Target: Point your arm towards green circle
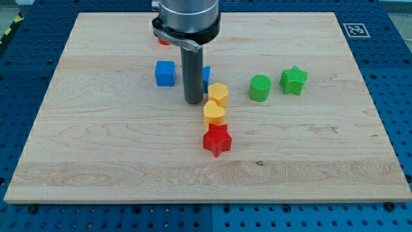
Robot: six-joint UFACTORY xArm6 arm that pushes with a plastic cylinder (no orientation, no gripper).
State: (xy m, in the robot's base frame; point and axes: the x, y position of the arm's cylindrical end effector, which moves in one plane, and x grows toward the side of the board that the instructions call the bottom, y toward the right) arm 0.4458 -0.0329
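Observation:
The green circle block stands on the wooden board, right of centre. A green star block sits just to its right. My tip rests on the board at the view's centre, well to the left of the green circle, with a yellow block between them. The rod hides most of a blue block behind it.
A blue cube lies left of the rod. A second yellow block and a red star lie in a line below the first yellow one. A red block shows partly behind the arm at the view's top.

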